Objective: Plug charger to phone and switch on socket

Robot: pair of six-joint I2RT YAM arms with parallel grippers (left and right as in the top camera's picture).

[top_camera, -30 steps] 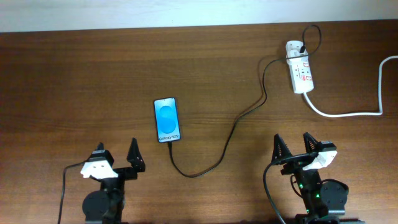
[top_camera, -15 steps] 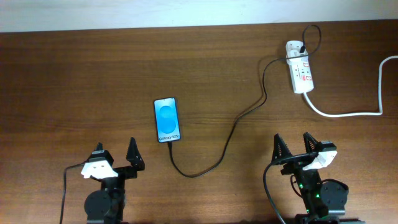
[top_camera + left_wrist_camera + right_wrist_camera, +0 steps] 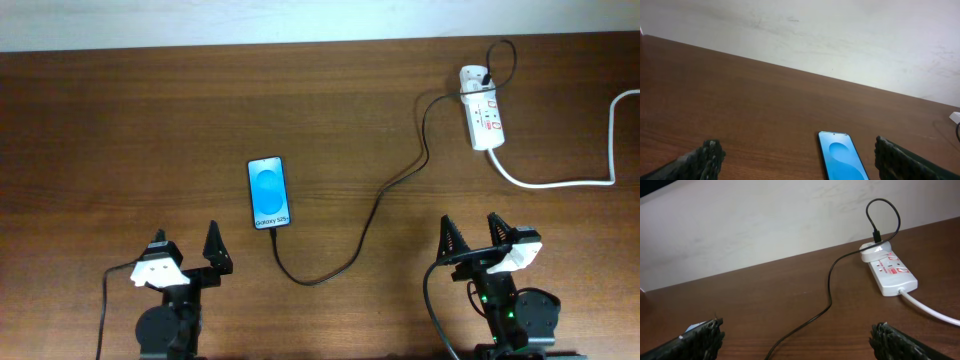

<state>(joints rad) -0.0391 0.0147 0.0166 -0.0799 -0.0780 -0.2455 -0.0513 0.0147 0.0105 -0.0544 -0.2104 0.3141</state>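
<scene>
On the brown table (image 3: 120,130), open claws face phone and socket

Across the overhead view, the phone (image 3: 270,193) lies centre left, long axis running up the frame, its lower end turned toward the left gripper (image 3: 187,240), spread wide just below and left of it. The charger (image 3: 370,215) meets that lower end; whether its tip is seated cannot be told. The socket (image 3: 482,110) sits upper right, straight up-frame from the equally spread right gripper (image 3: 470,225), the nearer arm for the switch. From the left wrist, the phone shows lower right between parted fingers. From the right wrist, socket and cable lie ahead, right of centre
</scene>
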